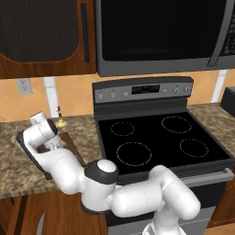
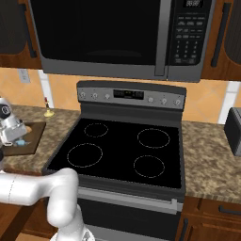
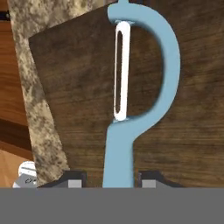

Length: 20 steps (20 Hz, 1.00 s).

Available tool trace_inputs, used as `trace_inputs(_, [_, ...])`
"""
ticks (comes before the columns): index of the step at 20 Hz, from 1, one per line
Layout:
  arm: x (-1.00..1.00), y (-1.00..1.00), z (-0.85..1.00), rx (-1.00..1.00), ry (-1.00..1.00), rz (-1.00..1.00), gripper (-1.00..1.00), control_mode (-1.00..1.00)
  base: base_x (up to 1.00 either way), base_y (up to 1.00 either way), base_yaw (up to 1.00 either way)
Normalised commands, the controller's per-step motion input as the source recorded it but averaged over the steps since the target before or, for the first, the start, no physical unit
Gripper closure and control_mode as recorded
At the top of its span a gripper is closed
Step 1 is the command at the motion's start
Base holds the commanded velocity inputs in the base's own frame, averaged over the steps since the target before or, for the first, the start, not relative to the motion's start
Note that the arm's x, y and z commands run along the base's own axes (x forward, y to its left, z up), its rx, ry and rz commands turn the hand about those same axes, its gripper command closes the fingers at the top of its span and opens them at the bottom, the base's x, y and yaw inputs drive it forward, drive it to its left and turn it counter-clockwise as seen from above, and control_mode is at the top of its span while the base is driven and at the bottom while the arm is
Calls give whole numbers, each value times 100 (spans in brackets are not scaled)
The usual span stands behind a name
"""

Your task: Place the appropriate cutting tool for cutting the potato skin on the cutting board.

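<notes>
The peeler [image 3: 131, 87], light-blue with a silvery blade in its loop, lies lengthwise over the dark brown cutting board [image 3: 70, 87]. Its handle runs down between my fingertips [image 3: 74, 179]. My gripper [image 3: 112, 180] is open, with a slim strip of board showing on each side of the handle. From the right base view the hand hangs low over the cutting board [image 2: 36, 136], with the peeler [image 2: 20, 142] as a blue speck under it and the tan-orange potato [image 2: 29, 128] just behind. The left base view has my arm covering most of the cutting board [image 1: 73, 144].
The board lies on a granite counter [image 1: 18, 156] left of a black stove [image 1: 156, 142]. A small bottle [image 2: 47, 110] stands by the back wall. Dark cabinets and a microwave [image 2: 108, 33] hang overhead. A toaster [image 2: 234, 129] sits on the right counter.
</notes>
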Motion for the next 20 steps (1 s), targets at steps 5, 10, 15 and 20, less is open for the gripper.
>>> trace_inputs(5, [-53,-14,25,4,-12,0,-100,-100,0,0,0])
trace_inputs(10, [-55,-25,89,0,-23,0,-100,-100,0,0,0])
trace_inputs(15, [-50,-33,49,1,-22,0,-100,-100,0,0,0])
trace_inputs(20, [-34,-69,18,5,-8,0,-100,-100,0,0,0])
